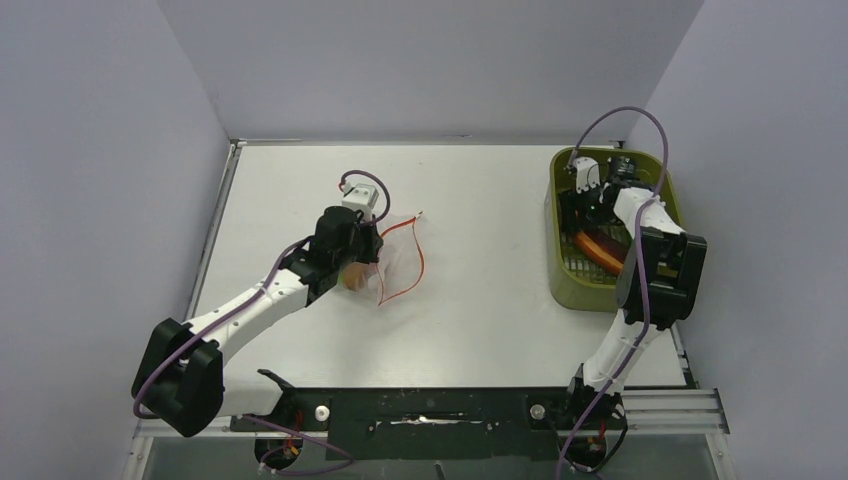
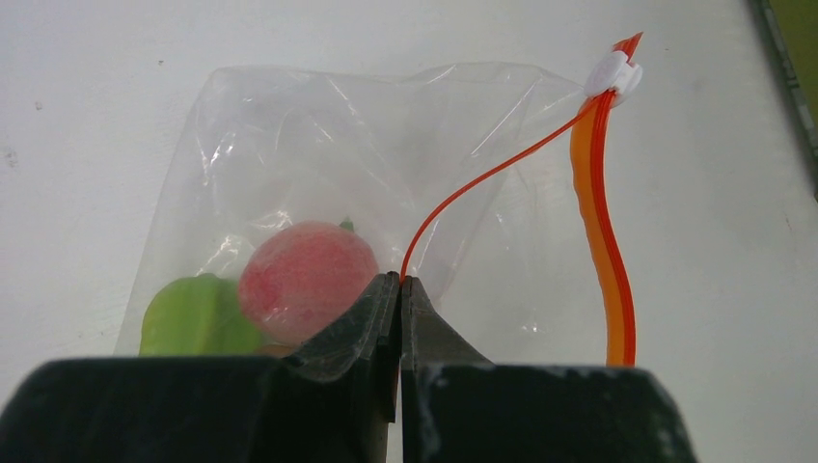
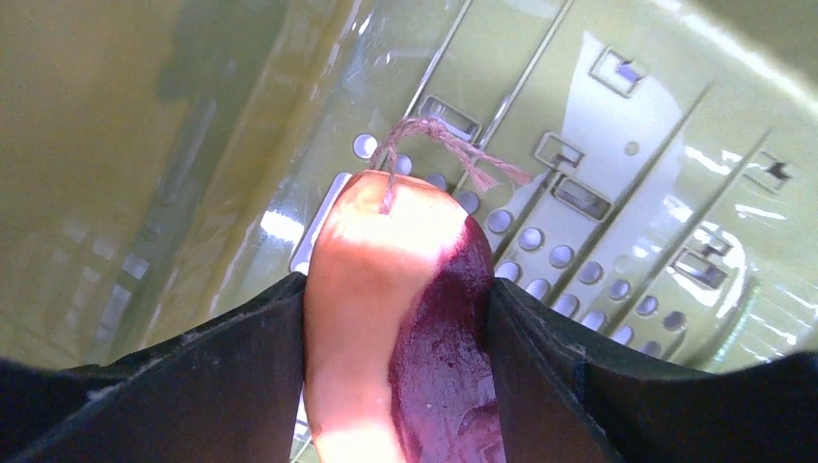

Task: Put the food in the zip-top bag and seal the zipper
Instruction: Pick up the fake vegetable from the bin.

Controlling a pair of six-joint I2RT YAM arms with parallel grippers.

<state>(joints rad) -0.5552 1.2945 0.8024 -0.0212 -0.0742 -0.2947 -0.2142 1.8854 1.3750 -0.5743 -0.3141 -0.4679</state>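
Left gripper (image 2: 398, 282): jaws pinched together on zip-top bag (image 2: 318, 125) lip, left-centre. Right gripper (image 3: 397, 289): clamped on steak slab (image 3: 371, 241) inside far-right green tub (image 3: 145, 145). Recommend lifting straight, clearing tub wall, bag mouth held agape.

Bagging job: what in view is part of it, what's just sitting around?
Job: zip-top bag, zipper, pink fruit, green slice (both bagged), steak slab in right pincer, orange pieces.
Not: olive-green tub holding them, table.
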